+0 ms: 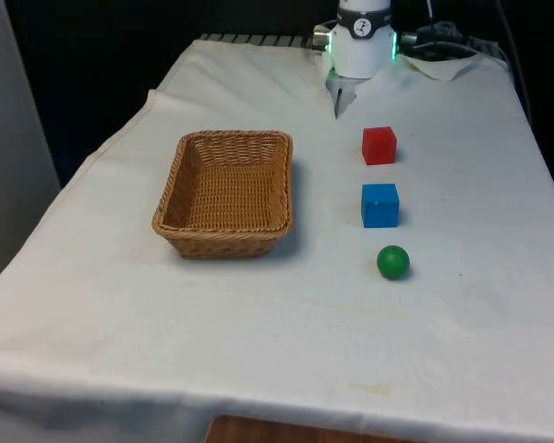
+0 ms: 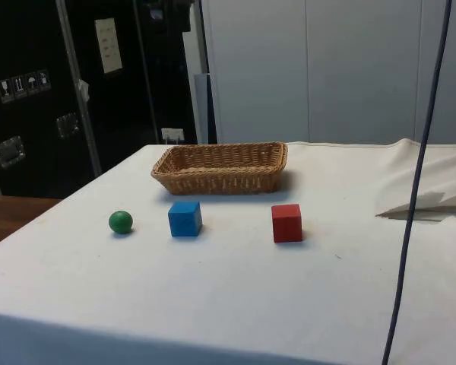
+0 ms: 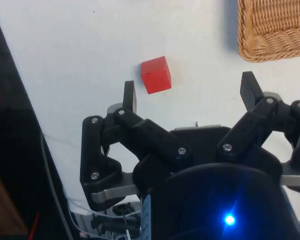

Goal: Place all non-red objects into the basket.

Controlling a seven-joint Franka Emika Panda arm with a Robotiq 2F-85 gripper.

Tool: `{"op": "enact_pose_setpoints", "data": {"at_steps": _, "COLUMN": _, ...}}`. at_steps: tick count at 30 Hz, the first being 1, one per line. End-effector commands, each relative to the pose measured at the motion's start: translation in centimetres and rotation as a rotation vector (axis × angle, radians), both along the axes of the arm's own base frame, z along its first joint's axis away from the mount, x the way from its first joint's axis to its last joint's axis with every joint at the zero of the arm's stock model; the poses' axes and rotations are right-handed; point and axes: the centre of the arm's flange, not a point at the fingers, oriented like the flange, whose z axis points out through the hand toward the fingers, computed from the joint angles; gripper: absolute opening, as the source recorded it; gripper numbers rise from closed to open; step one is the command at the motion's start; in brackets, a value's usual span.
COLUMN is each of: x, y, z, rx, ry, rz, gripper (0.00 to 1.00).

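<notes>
Wicker-woven brown basket (image 1: 224, 194) waits empty beside a row — red cube (image 1: 379, 145), blue cube (image 1: 379, 204), green ball (image 1: 393, 262) — while the black gripper (image 3: 190, 92) hangs high, fingers apart, nothing held.

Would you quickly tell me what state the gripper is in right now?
Gripper: open, holding nothing, above the cloth near the red cube.

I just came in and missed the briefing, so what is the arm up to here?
Nothing has been picked up yet. The gripper hangs with open jaws above the cloth, holding nothing, close to the red cube. The blue cube and the green ball lie in a row with it on the table, beside the wicker basket, which is empty. Both non-red things are not yet in it.
</notes>
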Motion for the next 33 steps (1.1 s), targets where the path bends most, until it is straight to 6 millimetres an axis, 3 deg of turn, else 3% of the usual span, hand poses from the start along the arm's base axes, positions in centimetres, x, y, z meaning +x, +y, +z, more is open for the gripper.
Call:
{"op": "enact_pose_setpoints", "data": {"at_steps": 1, "x": -0.1, "y": 0.0, "z": 0.1, "rx": 0.0, "ry": 0.001, "rz": 0.001, "gripper": 1.0}}
{"op": "enact_pose_setpoints", "data": {"at_steps": 19, "x": -5.6, "y": 0.1, "z": 1.5, "rx": 0.001, "ry": -0.013, "rz": 0.029, "gripper": 1.0}}
{"op": "enact_pose_setpoints", "data": {"at_steps": 29, "x": -5.6, "y": 1.5, "z": 1.0, "rx": 0.005, "ry": -0.011, "rz": 0.045, "gripper": 1.0}}
{"op": "enact_pose_setpoints", "data": {"at_steps": 33, "x": -4.8, "y": 3.4, "z": 0.4, "rx": -0.004, "ry": -0.014, "rz": 0.054, "gripper": 1.0}}
